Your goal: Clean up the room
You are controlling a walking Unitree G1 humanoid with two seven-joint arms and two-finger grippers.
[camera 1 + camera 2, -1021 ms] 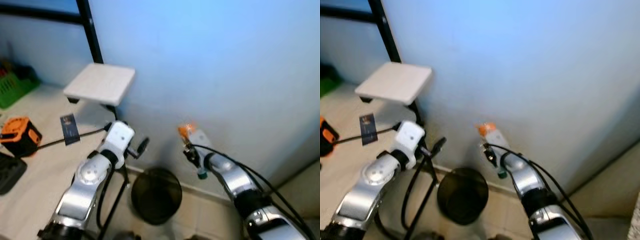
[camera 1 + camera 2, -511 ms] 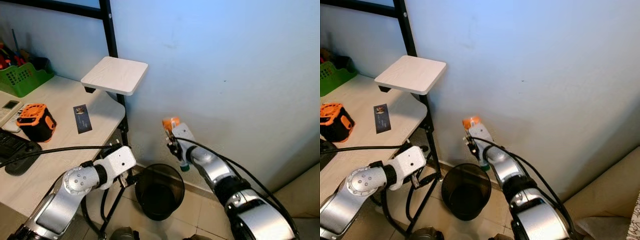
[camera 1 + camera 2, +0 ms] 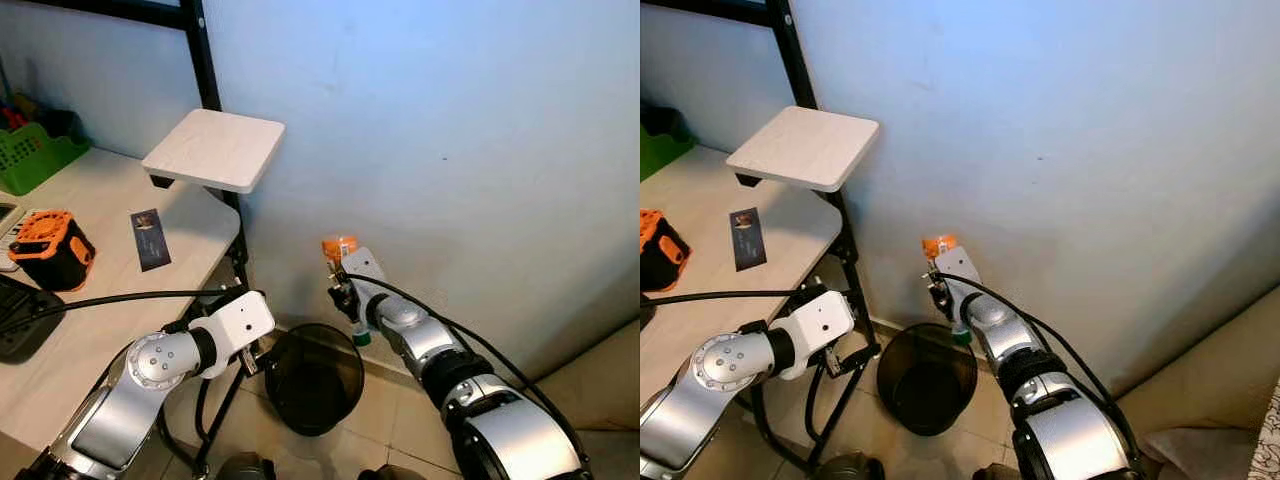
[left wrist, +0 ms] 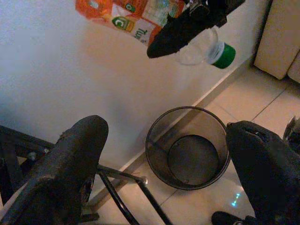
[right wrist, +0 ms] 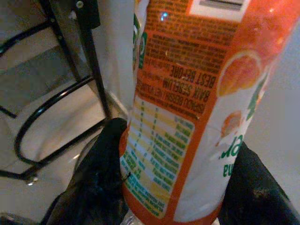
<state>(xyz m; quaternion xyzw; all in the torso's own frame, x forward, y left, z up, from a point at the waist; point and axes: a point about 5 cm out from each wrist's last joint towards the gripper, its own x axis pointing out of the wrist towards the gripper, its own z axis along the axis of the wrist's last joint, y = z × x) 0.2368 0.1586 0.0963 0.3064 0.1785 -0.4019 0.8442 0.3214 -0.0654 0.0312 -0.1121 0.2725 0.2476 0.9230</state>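
Observation:
My right gripper (image 3: 347,292) is shut on an orange-labelled plastic bottle (image 3: 343,262). The bottle hangs upside down, its green cap (image 3: 361,339) pointing down, close to the blue wall. Under it, on the tiled floor, stands a black mesh bin (image 3: 315,378) that looks empty inside. In the right wrist view the black fingers (image 5: 101,159) clasp the bottle's label (image 5: 187,93). My left gripper (image 4: 164,154) is open with nothing in it, low beside the desk's black frame. It faces the bin (image 4: 187,147) and the bottle (image 4: 154,18) above it.
A pale desk (image 3: 100,270) on the left carries an orange-and-black device (image 3: 45,245), a dark card (image 3: 148,238), a green basket (image 3: 35,160) and a raised white shelf (image 3: 215,148). A black cable (image 3: 110,297) crosses its edge. A beige sofa (image 3: 600,400) stands at the right.
The camera has shifted. My left arm has dropped from in front of the desk to low beside its frame. The right gripper keeps the bottle above the bin.

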